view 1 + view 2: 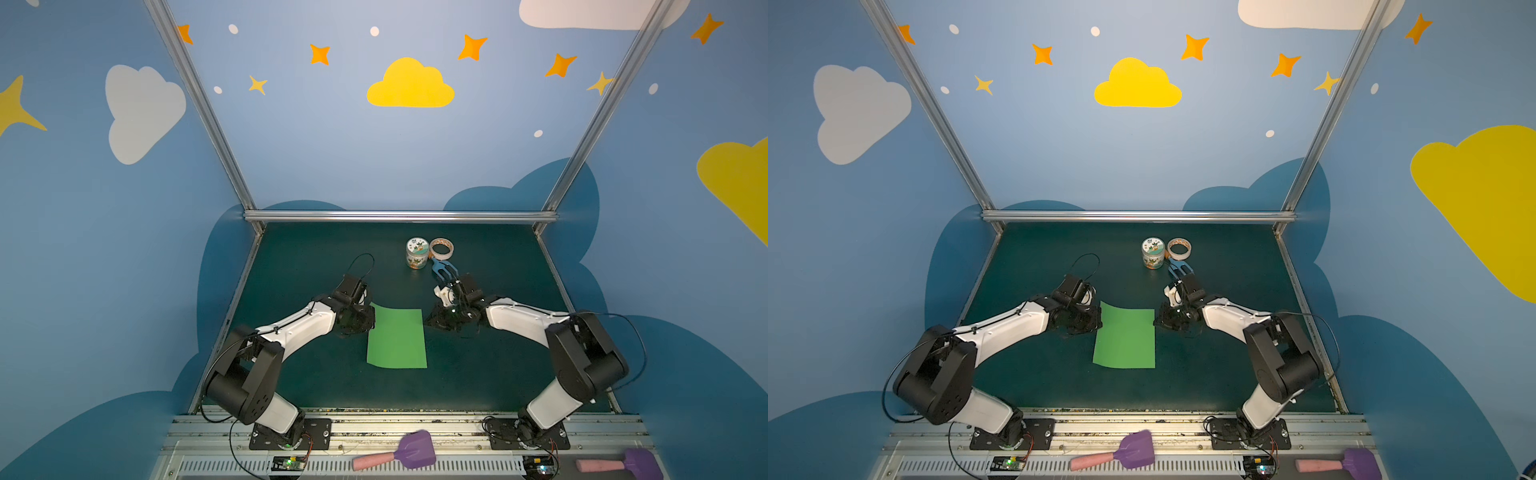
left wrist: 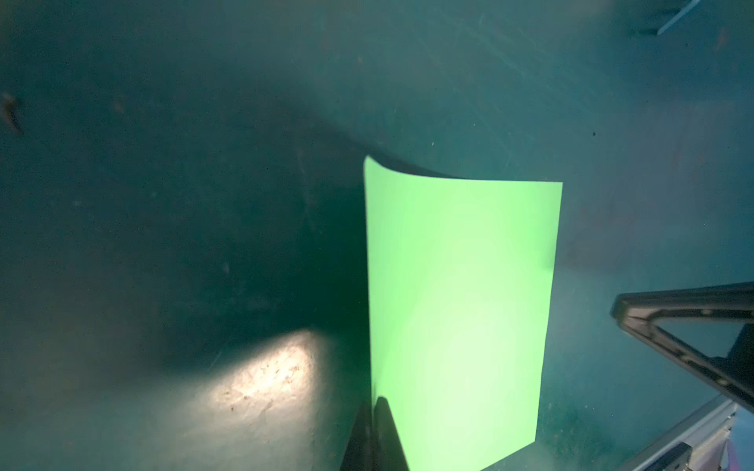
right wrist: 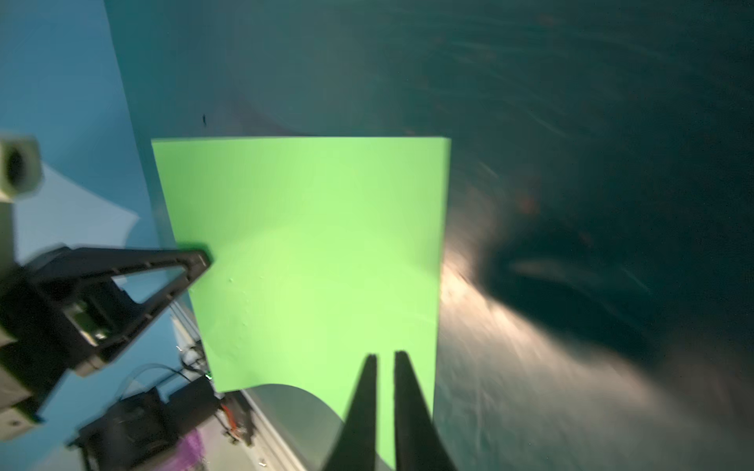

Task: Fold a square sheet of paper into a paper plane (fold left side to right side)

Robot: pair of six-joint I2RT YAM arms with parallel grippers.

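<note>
Purple scoop [image 1: 415, 451], pink handle, on the front rail between my two arm bases; second scoop [image 1: 642, 463] at the rail's right end.

Square sheet of paper [image 1: 397, 338]: bright green, near the middle of the worktop [image 1: 478, 374], a little toward its front edge. I read it as taller than wide. Its far left corner is lifted off the surface.

Left gripper [image 2: 373, 428]: jaws closed, pinching the sheet's left edge near that far corner.

Right gripper [image 3: 385, 354]: fingers drawn almost together, with only a slit of green showing between them. The tips sit at the sheet's right edge, near its far right corner. I cannot tell whether they pinch the paper or only lie over it.

Printed jar [image 1: 417, 252], tape roll [image 1: 441, 248] and blue pronged piece [image 1: 442, 270]: clustered toward the worktop's back edge, well apart from the sheet.
</note>
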